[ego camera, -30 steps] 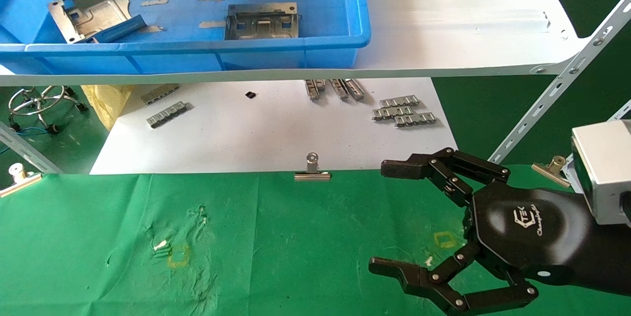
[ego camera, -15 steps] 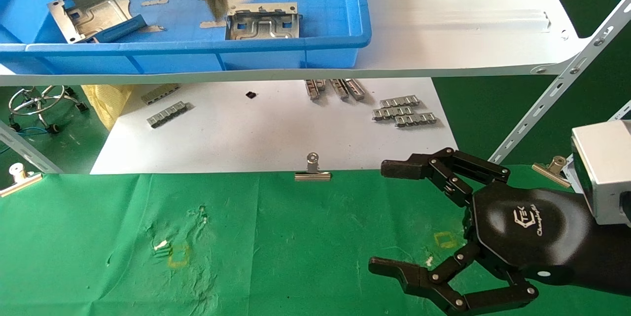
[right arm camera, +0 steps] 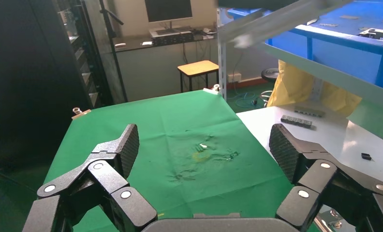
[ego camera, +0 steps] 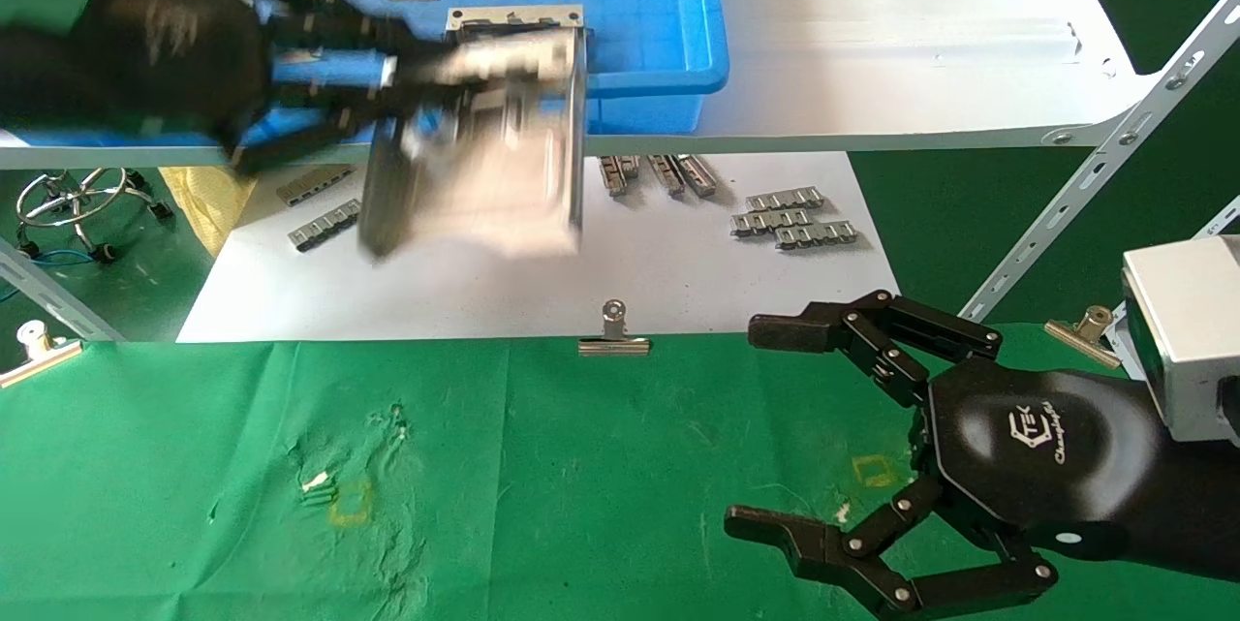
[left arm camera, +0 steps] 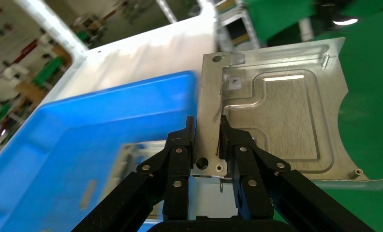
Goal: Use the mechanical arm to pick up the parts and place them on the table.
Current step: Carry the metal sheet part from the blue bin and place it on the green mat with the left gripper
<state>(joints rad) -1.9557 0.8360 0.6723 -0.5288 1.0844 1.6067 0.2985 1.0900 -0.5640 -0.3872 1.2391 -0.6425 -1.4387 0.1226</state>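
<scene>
My left gripper [ego camera: 426,83] is shut on a silvery stamped part [ego camera: 484,166], gripping it by one edge. It holds the part in the air in front of the blue bin [ego camera: 659,78], over the white sheet. In the left wrist view the fingers [left arm camera: 182,145] pinch the part [left arm camera: 276,111] at its edge beside a hole. A second part [ego camera: 513,17] lies in the bin, partly hidden by the held one. My right gripper [ego camera: 760,427] is open and empty, high over the green table [ego camera: 581,485] at the right, and also shows in the right wrist view [right arm camera: 204,150].
The bin stands on a white shelf board [ego camera: 872,40] with slotted metal struts [ego camera: 1095,175]. Below it lies a white sheet [ego camera: 484,282] with grey ridged strips [ego camera: 794,219], beside a green cloth held by a binder clip [ego camera: 613,335]. Yellow square marks [ego camera: 351,503] are on the cloth.
My left gripper has come out of the bin with the part and moved toward me, past the bin's front wall. The right arm has not moved.
</scene>
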